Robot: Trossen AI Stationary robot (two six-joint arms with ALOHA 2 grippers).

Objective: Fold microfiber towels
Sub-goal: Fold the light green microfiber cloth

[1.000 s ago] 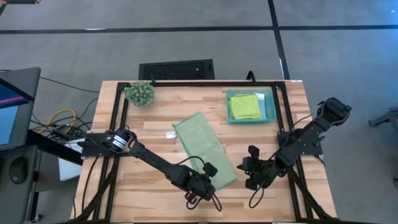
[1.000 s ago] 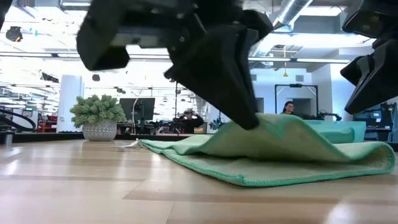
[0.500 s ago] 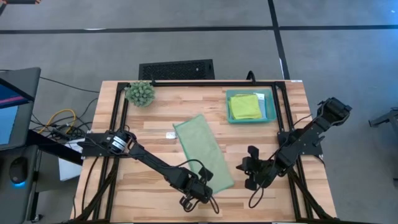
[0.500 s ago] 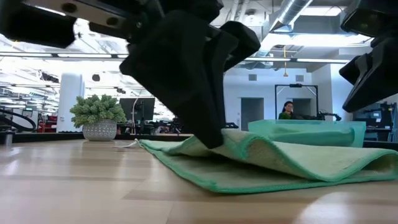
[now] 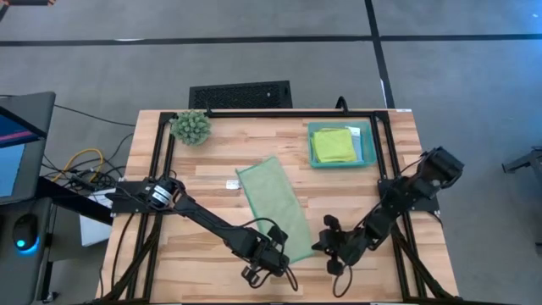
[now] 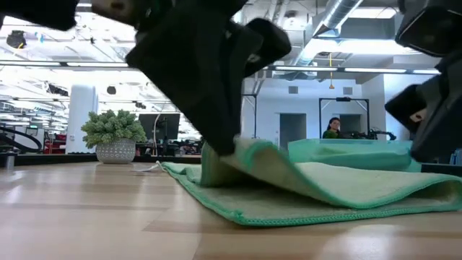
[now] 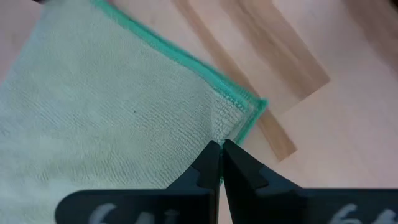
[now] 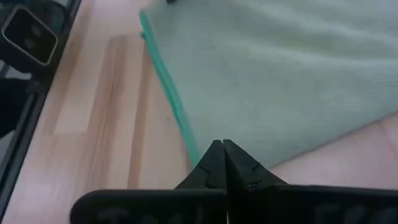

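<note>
On the wooden table (image 5: 212, 178), the left gripper (image 7: 220, 149) pinches a corner of the pale sage green towel (image 5: 275, 206) near the front edge. The right gripper (image 8: 219, 148), fingers together, sits at the towel's right edge. A teal tray (image 5: 369, 145) holds a yellow towel (image 5: 334, 145) far right.

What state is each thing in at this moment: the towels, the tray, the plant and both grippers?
pale sage green towel: lying on the table, folded over, one corner pinched and lifted.
left gripper: shut on that corner.
right gripper: shut, at the towel's teal-hemmed edge; whether it grips cannot be told.
lime green towel: folded, lying in the tray.
teal tray: flat on the table, holding the folded towel.
plant: upright at the table's far corner.
</note>
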